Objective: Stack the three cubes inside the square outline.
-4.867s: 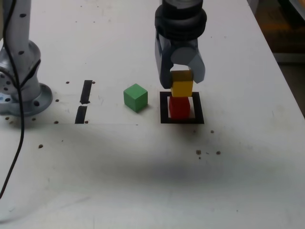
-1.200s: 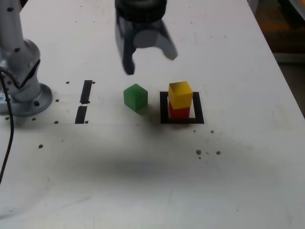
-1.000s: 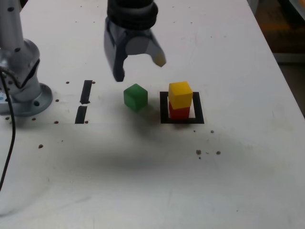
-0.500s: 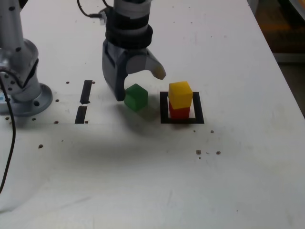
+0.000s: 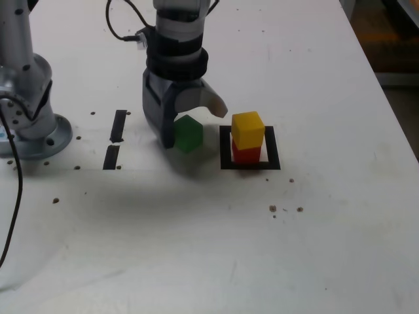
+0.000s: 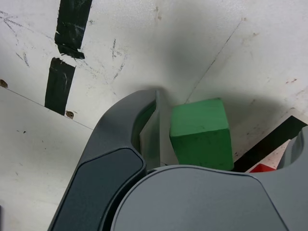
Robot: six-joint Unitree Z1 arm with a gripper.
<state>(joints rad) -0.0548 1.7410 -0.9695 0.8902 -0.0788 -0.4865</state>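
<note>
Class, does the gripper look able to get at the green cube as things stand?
Probably yes: the gripper stands open, its fingers spread to either side of the green cube, which has nothing on top. The yellow cube stands clear of it.

Exterior view: moderate, flat light; desk (image 5: 327,222) brightest toward its far edge, greyer shading across the middle; soft shadow around the green block (image 5: 188,134); slight overall softness. Wrist view: block (image 6: 201,134) reads sharp, top face lighter than side; diffuse shadows beside it; pale sheen on gripper (image 6: 224,156) housing.
</note>
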